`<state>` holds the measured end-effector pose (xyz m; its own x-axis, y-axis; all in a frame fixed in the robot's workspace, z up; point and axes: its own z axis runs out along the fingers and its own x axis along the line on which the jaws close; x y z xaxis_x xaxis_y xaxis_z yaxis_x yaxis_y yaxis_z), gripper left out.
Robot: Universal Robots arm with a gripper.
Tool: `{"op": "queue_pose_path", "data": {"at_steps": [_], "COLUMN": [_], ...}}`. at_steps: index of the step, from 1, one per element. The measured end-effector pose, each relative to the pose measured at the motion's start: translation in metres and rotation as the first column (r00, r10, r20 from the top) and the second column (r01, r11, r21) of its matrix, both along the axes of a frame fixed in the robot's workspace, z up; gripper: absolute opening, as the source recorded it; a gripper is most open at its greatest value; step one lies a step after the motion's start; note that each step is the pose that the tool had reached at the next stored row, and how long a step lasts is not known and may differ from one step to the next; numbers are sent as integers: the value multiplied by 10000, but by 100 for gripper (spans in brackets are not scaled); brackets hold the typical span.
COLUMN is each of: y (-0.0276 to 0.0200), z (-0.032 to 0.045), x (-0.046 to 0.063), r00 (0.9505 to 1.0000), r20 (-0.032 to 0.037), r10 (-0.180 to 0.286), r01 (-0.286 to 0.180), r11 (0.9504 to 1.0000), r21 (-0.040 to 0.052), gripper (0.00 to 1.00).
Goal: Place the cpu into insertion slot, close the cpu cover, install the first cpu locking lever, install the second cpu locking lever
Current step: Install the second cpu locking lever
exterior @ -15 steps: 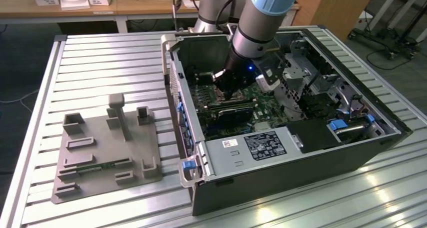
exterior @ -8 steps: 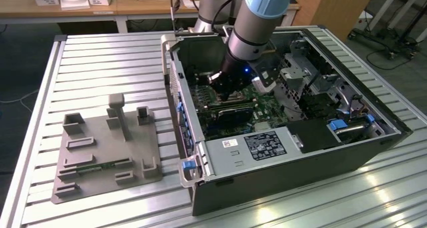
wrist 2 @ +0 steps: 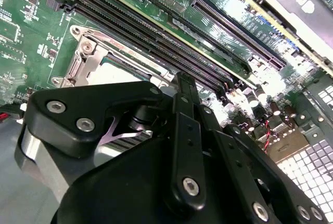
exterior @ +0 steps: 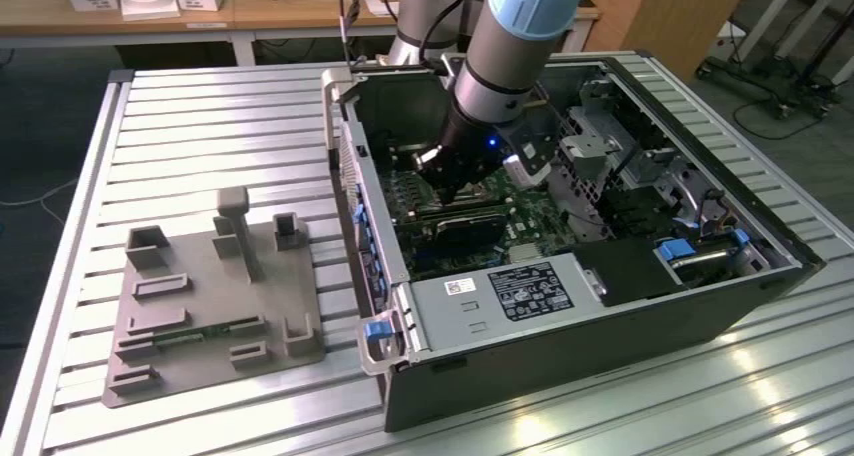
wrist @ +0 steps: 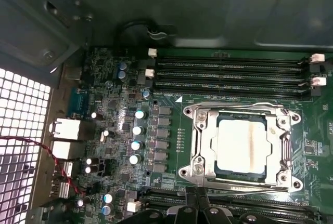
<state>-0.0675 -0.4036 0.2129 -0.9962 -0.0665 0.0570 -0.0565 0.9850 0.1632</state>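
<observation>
Pale silver-grey metal marks the cpu (wrist: 242,145), which sits flat in the insertion slot (wrist: 240,148) on the green motherboard (wrist: 171,130), as my first wrist view shows. The cpu cover (wrist: 200,146) lies down around it, its thin shiny frame ringing the chip so the metal top shows through the open window. A thin metal locking lever (wrist: 244,185) runs along one edge of the socket, on the side nearest my fingers, and another lever (wrist: 234,105) runs along the opposite edge next to the long black memory slots (wrist: 229,70). I cannot tell whether either is hooked under its catch.

My gripper (wrist: 196,195) hangs just beside the socket's edge; in that view the dark fingertips stand close together, touching or nearly so, with nothing between them. In my second wrist view the black linkage of the gripper (wrist 2: 184,86) stands in front of the socket's metal rim (wrist 2: 78,65), and the fingers meet in a narrow point near the socket's corner. I hold nothing.

In the exterior view my arm (exterior: 514,46) reaches down into the open computer case (exterior: 574,346), which lies on its side on a slatted metal table (exterior: 200,126). My gripper (exterior: 451,181) is low over the board, well inside the case. A grey plastic fixture (exterior: 214,296) lies on the table on the exterior view's left, well apart from the case.
</observation>
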Motion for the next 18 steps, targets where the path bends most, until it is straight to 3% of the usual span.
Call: {"op": "queue_pose_path", "data": {"at_steps": [9,14,18], "y": [1,2,1], "z": [-26,-50,-72], "x": [-1,-5,-14], "r00": [10000,10000,10000], "r20": [0,2,2], "r10": [0,2,2], "r01": [0,-2,-2], "r11": [9999,9995,9995], "r21": [114,303,325], "gripper": [10,10,10]}}
